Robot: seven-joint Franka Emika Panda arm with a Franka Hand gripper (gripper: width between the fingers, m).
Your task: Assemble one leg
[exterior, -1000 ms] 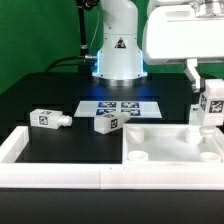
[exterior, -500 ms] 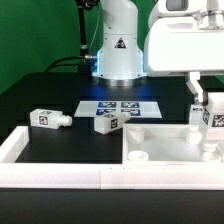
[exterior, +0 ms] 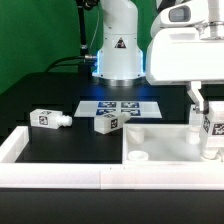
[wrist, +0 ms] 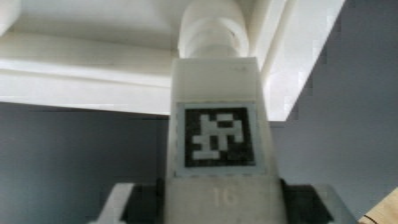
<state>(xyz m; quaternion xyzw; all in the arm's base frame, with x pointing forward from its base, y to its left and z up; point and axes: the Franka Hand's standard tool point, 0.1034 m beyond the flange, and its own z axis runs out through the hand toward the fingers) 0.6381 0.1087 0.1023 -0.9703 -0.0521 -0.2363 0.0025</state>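
The small, stubby white plastic leg (exterior: 211,127), with a black-and-white square tag on its face, hangs upright at the exterior view's right. The pincer (wrist: 214,203) holds it, jaws pressed against its two sides. Its short round peg points down at the right end of the large flat white tray-like panel (exterior: 160,158). I cannot tell whether the peg has entered a hole. The leg is probably held vertical so that the peg can go straight into its hole. One spare leg (exterior: 46,118) and a second spare leg (exterior: 107,123) lie on their sides on the black desk (exterior: 40,95). They are near the thin white marker board (exterior: 120,106), well apart from the held one.
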